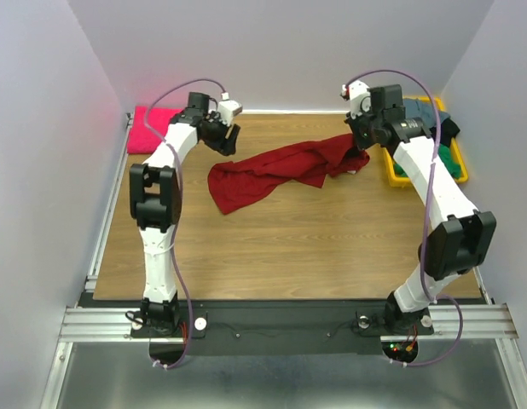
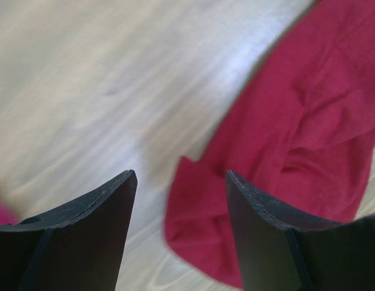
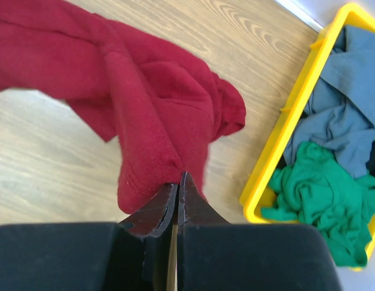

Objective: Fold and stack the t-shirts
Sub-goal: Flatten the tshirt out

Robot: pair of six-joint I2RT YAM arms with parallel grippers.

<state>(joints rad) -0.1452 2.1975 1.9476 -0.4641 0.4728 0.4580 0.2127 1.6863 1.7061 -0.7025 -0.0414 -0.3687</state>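
R gripper (image 3: 177, 179) is pinching tight on a bunched edge of the crimson t-shirt (image 3: 145, 109), just beside the yellow bin (image 3: 283, 140). The shirt is lying crumpled on the table (image 1: 289, 247), trailing away from the bin. L gripper (image 2: 181, 177) is hovering w/ jaws apart, nothing btwn them, over the shirt's end farthest from the bin. A grey shirt (image 3: 339, 103) & a green shirt (image 3: 315, 188) are sitting heaped inside the bin; the hot-pink t-shirt (image 1: 151, 128) is lying well apart from the bin, at the opposite back corner. Step prob. is spreading the crimson one flat: L should be taking one hem layer, not the bunch, then both pulling apart evenly, keeping cloth low & off the bin rim
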